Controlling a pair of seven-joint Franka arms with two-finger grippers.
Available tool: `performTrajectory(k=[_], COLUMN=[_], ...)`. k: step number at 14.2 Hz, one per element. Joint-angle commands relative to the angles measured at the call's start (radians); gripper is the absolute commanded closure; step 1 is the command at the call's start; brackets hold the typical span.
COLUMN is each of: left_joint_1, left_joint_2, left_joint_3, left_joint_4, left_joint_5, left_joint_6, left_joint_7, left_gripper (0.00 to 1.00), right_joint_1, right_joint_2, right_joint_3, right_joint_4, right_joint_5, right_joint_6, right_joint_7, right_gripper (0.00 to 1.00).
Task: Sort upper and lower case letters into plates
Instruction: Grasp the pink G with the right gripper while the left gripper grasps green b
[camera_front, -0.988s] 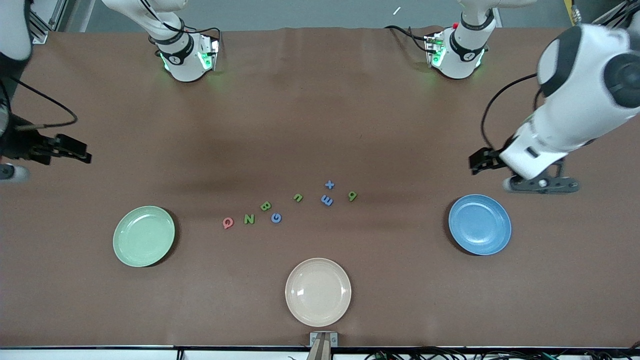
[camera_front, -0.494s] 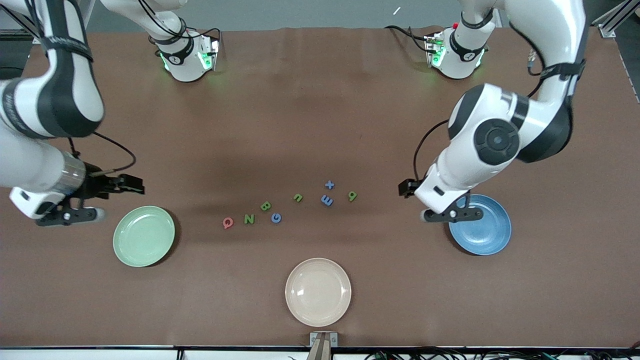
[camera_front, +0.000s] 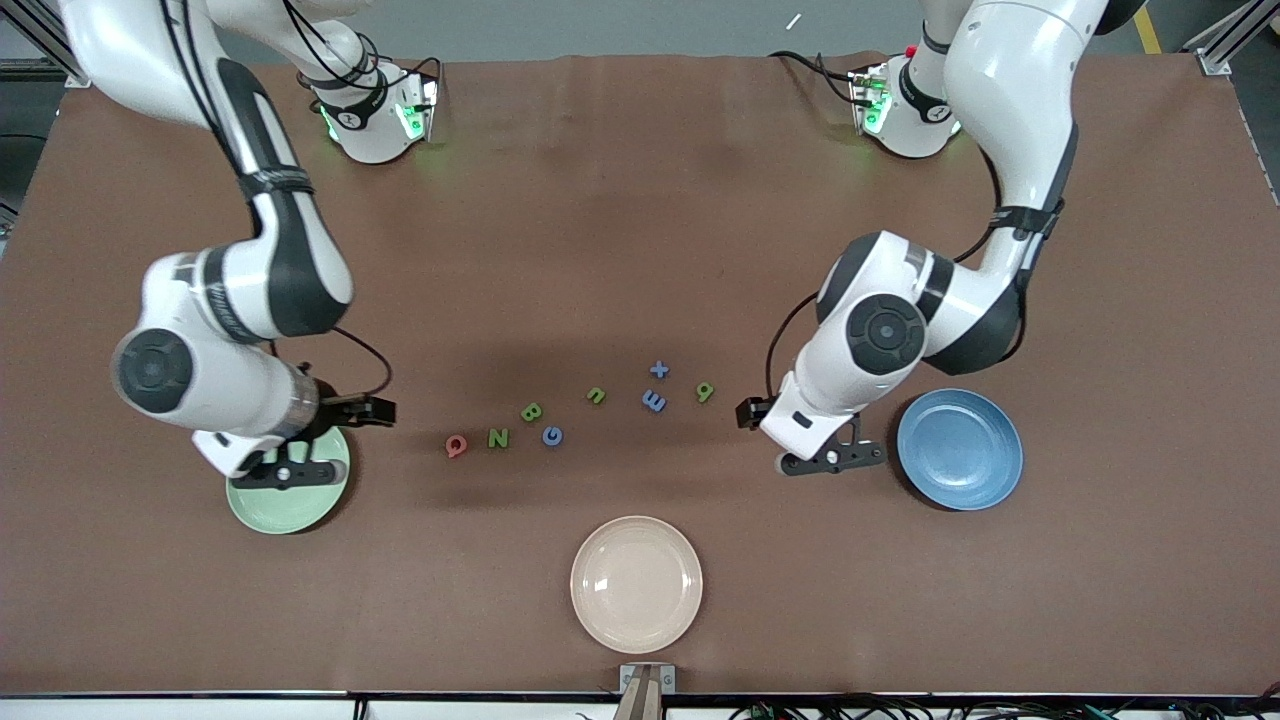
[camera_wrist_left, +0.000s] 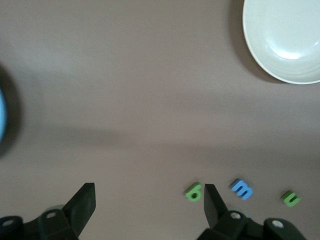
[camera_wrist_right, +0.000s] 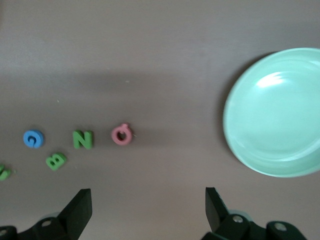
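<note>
All eight letters (camera_front: 552, 435) lay loose, none plated, farther from the front camera than the cream plate (camera_front: 636, 584). The left gripper (camera_front: 832, 461), fingers spread, hung beside the blue plate (camera_front: 960, 449); the right gripper (camera_front: 285, 472), likewise spread, hung beside the green plate (camera_front: 262, 508). Each should probably descend squarely astride one letter.

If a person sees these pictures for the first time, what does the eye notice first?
First, the small coloured letters scattered in a loose line mid-table, farther from the front camera than the cream plate. Then both arms: the open right gripper beside the green plate, and the open left gripper over bare table beside the blue plate.
</note>
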Motion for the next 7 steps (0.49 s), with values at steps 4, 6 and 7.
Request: performTrajectory(k=[4, 6, 7], left_joint_1=[-0.099, -0.119, -0.125], left_joint_2=[0.091, 0.114, 0.125], left_joint_3=[0.012, 0.012, 0.012], left_joint_4=[0.044, 0.041, 0.038], left_joint_5=[0.023, 0.024, 0.024], left_joint_6=[0.046, 0.066, 0.069], left_joint_7=[-0.252, -0.306, -0.325], left_gripper=[0.11, 0.14, 0.17], right_joint_1=[0.061, 0.062, 0.070], right_joint_2=[0.165, 0.192, 0.199], right_joint_3=[-0.010, -0.010, -0.010], right_joint_4=[0.010, -0.009, -0.019], right_joint_5=[0.005, 0.005, 0.006], right_joint_6=[0.143, 0.181, 0.197], right_joint_7=[0.093, 0.093, 0.093], right_gripper=[0.00, 0.00, 0.00])
